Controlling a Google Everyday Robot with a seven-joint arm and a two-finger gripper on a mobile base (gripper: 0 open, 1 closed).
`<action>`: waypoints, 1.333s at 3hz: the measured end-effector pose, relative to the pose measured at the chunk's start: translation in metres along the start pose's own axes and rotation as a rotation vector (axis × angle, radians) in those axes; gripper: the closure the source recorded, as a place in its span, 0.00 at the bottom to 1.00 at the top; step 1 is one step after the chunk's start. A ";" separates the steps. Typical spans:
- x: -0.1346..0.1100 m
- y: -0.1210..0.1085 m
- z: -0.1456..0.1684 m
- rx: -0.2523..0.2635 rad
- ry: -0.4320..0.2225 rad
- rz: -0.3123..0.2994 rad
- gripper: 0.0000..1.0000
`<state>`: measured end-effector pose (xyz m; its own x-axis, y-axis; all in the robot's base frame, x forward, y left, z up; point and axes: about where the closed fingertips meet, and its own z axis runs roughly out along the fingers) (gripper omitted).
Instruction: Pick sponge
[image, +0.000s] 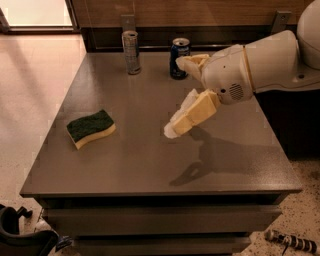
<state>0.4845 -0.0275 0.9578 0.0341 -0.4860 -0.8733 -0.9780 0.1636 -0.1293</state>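
- Sponge (91, 127) sat flat on the table's (140, 165) left side, green side up.
- Gripper (174, 96) hovered mid-table, well off to its right, fingers spread wide, holding nothing.
- Silver can (131, 51) and blue can (179, 57) stood at the back.

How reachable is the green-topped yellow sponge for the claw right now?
Probably yes: the open claw hovers over the grey table's middle, only bare tabletop separates it from the wavy green-topped yellow sponge, and the silver can and blue can stand at the far edge.

No legible text; hand (176, 96) hovers above the table (145, 165).
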 end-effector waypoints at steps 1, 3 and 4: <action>0.012 -0.002 0.037 -0.034 0.011 0.006 0.00; 0.024 -0.014 0.122 -0.079 -0.074 0.041 0.00; 0.034 -0.016 0.149 -0.087 -0.092 0.071 0.00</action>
<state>0.5323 0.0810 0.8599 -0.0215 -0.3945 -0.9187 -0.9927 0.1176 -0.0272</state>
